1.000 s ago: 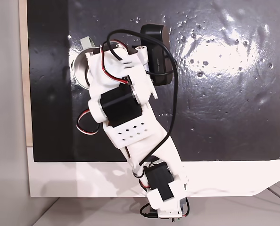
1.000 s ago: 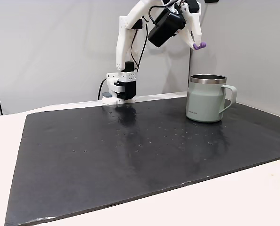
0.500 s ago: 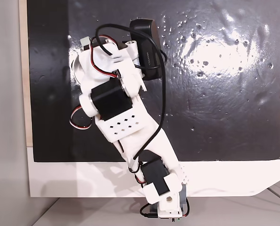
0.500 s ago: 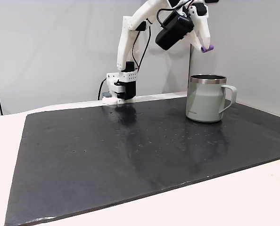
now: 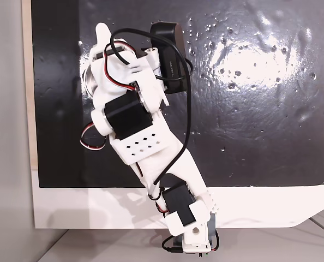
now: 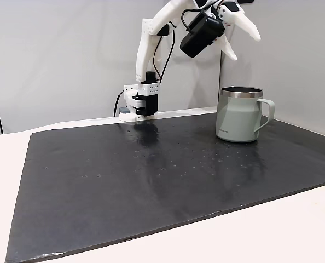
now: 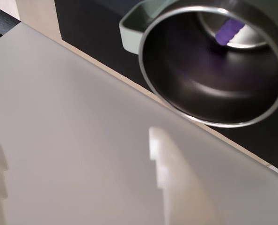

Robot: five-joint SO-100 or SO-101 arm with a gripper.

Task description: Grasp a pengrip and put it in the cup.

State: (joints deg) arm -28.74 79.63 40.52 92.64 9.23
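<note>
Pincer [image 6: 243, 46] spread open above the cup [image 6: 239, 115], pengrip [image 7: 230, 31] lying inside, bare black mat [image 6: 151, 181] around

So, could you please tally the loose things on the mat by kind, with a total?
Cup: 1
Pengrip, lying inside the cup: 1
Total: 2

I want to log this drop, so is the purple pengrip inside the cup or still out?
Inside. The wrist view shows the pengrip lying in the cup, and in a fixed view the gripper hangs open above it, fingers empty.
</note>
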